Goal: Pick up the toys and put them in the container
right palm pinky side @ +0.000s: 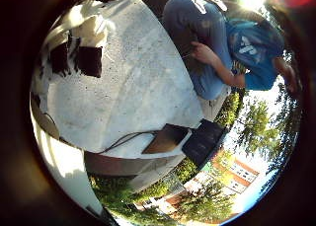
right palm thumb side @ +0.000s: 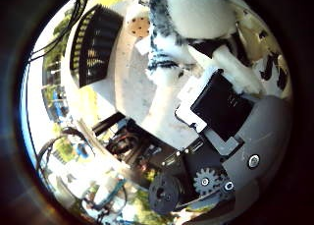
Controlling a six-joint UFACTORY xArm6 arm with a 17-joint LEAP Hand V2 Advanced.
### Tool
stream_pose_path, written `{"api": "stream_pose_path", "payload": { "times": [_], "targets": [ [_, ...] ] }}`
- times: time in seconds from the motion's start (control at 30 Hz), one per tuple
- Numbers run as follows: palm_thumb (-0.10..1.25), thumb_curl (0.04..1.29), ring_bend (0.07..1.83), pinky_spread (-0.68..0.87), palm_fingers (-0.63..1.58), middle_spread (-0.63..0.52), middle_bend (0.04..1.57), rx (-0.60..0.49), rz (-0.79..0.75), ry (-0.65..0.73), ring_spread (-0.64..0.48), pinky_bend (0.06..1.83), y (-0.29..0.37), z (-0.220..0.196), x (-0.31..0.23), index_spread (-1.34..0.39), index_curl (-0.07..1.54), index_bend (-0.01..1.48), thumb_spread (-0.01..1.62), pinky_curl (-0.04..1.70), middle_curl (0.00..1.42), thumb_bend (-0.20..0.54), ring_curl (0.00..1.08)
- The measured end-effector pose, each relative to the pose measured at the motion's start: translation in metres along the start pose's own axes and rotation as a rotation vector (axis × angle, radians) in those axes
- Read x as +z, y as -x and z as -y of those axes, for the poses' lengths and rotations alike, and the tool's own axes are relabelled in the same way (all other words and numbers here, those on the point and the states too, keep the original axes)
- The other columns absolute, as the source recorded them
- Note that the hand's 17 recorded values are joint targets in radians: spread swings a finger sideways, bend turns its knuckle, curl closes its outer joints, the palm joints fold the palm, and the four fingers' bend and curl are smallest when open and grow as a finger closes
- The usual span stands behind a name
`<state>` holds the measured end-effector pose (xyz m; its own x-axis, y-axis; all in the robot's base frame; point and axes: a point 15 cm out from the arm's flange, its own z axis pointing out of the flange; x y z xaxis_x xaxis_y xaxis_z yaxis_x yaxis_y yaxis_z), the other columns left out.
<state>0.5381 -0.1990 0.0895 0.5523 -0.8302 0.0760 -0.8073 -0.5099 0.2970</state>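
Observation:
A black-and-white striped plush toy sits close against my palm and fills much of the thumb side view. My right hand has its white and black fingers curled against the toy's fur. The container, a black slatted crate, stands on the pale stone table a short way from the toy. A small tan round piece with holes lies on the table between the crate and the toy. More of my fingers show in the little finger side view.
A brown flat board and a black box rest at the table's rounded edge. Dark equipment stands below the table's rim. Trees and buildings lie beyond.

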Motion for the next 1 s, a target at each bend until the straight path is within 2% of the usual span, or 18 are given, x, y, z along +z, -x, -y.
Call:
{"api": "stream_pose_path", "payload": {
  "times": [0.3, 0.53, 0.73, 1.0],
  "targets": [
    [1.03, 0.65, 1.36, 0.21, 0.95, -0.19, 1.22, -0.058, 0.044, -0.117, -0.1, 1.35, 0.08, -0.03, -0.115, -1.15, 0.14, 0.63, 1.15, 0.91, 1.0, -0.015, 0.84],
    [1.0, 0.67, 1.38, 0.2, 0.92, -0.18, 1.24, -0.225, 0.077, -0.211, -0.11, 1.36, 0.203, -0.004, -0.191, -1.21, 0.14, 0.67, 1.15, 0.94, 1.02, -0.017, 0.86],
    [0.99, 0.69, 1.39, 0.19, 0.91, -0.18, 1.24, -0.309, 0.117, -0.225, -0.12, 1.37, 0.299, 0.031, -0.213, -1.25, 0.13, 0.7, 1.15, 0.97, 1.03, -0.016, 0.86],
    [0.98, 0.71, 1.39, 0.19, 0.9, -0.18, 1.24, -0.318, 0.126, -0.171, -0.12, 1.36, 0.352, 0.096, -0.191, -1.28, 0.11, 0.72, 1.15, 0.98, 1.04, -0.015, 0.87]
  ]
}}
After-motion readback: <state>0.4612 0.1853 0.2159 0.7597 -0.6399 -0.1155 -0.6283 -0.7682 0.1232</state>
